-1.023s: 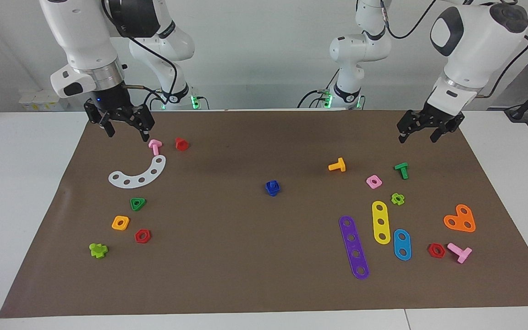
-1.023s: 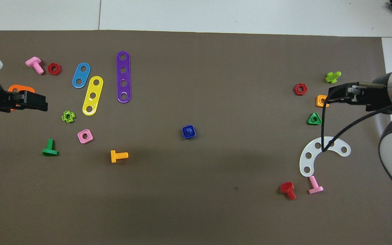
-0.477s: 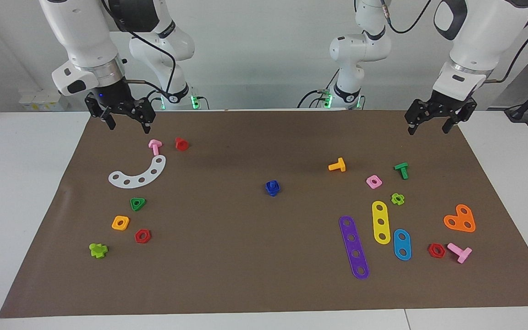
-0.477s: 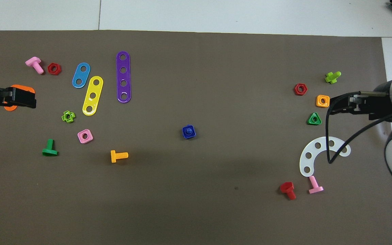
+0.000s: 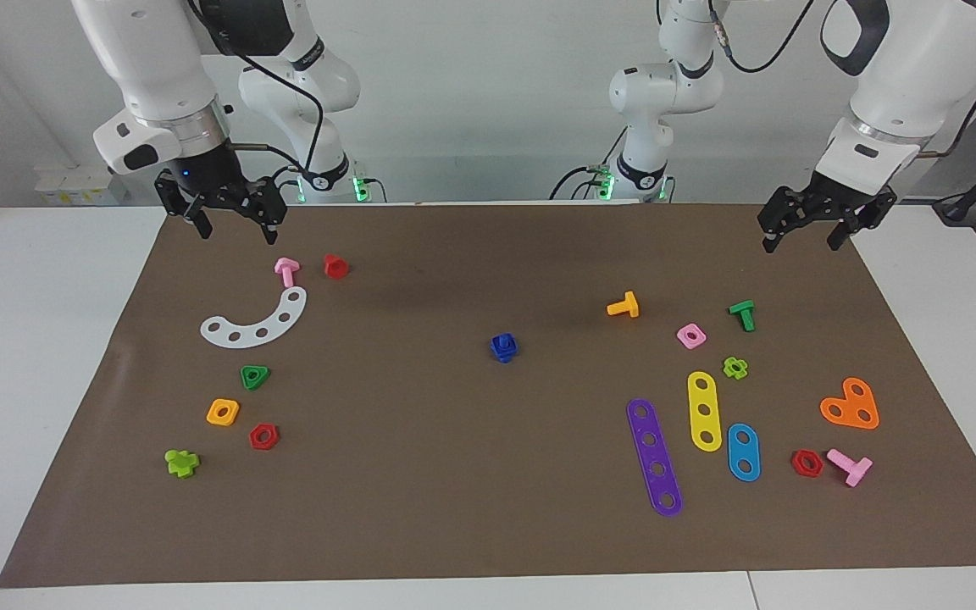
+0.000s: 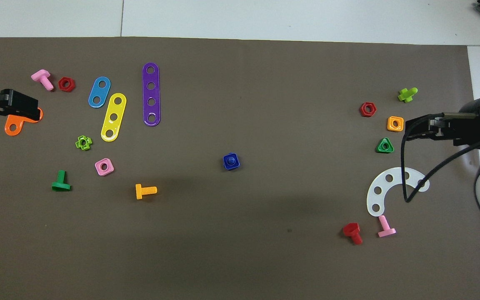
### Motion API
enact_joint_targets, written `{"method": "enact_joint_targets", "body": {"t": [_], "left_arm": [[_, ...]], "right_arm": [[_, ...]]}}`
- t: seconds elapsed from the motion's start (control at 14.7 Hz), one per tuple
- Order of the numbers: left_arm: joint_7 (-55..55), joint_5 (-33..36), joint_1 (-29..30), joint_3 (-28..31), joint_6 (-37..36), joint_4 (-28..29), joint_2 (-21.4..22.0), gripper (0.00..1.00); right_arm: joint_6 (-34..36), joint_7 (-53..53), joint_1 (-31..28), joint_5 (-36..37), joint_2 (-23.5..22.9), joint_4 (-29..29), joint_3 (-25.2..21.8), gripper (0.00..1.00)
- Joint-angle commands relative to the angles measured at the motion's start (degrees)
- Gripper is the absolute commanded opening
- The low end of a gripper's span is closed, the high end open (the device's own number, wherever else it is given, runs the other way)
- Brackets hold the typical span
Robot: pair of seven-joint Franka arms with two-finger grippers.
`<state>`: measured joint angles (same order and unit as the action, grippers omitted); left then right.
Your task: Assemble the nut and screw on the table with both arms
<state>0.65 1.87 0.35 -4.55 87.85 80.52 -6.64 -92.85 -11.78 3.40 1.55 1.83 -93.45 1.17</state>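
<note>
So the nut (image 5: 503, 348) and the screw (image 5: 502, 341) look already joined. They sit as one dark blue lump in the middle of the brown mat (image 5: 454, 508), with the screw poking up through the square nut's centre hole; from overhead you see a round blue stub inside a rounded square. My read is that the assembly step is done and only parking the arms is left.

The left claw (image 5: 803, 230) hangs over the mat's corner at the left arm's end, close to the robots. Its fingers are spread and it holds nothing. The right claw (image 5: 234, 222) hangs over the matching corner at the right arm's end, high up and, from overhead, beside the orange square nut. It's also spread wide and empty. Both are well apart from the blue pair.

If there is a next move, I'd guess it just means keeping the claws up and clear so nothing gets knocked. The blue piece is small and sits alone, so a stray sweep could tip it.

On materials, everything is glossy moulded toy plastic with chunky rounded edges. There's a white curved strip with holes (image 5: 255, 322) near the right claw. Toward the left arm's end lie a long purple four-hole strip (image 5: 654, 457), a yellow strip (image 5: 704, 411), a light-blue oval (image 5: 743, 451) and an orange heart-ish plate (image 5: 851, 405). The mat looks matte and papery on the smooth white worktop (image 5: 30, 339).
</note>
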Motion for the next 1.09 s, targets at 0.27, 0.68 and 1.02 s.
{"method": "enact_joint_targets", "body": {"t": [0.27, 0.68, 1.02], "left_arm": [[-1.9, 0.9, -0.2, 0.0, -1.2, -1.5, -1.0, 1.0], [-4.6, 0.7, -0.1, 0.1, 0.5, 3.0, 1.3, 1.0], [-4.2, 0.7, -0.2, 0.1, 0.6, 3.8, 1.5, 1.0]], "right_arm": [[0.7, 1.8, -0.5, -0.3, 0.5, 0.0, 0.3, 1.0], [0.8, 1.8, -0.6, -0.3, 0.5, -0.2, 0.3, 1.0], [0.6, 1.7, -0.8, -0.3, 0.5, -0.2, 0.2, 1.0]]}}
